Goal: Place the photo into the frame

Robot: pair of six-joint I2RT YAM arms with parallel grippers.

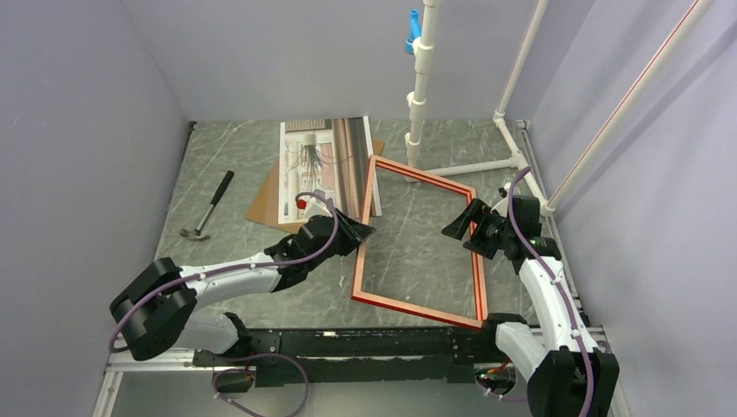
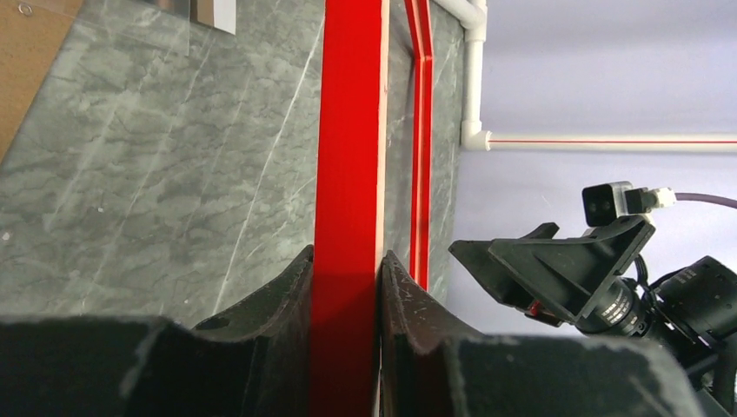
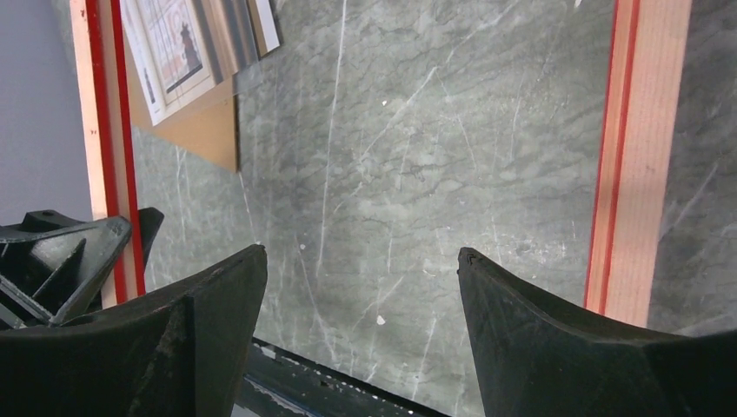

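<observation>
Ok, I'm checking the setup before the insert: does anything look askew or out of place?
The frame lies skewed to the table edges, clamped on its left rail by the left gripper. Its far left corner crosses the photo at its right edge. Nothing looks damaged.

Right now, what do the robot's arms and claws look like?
The left arm and right arm have white shells and bulky black joints. The left gripper and right gripper are black, with curved tapering fingers. A purple cable loops along each.
</observation>
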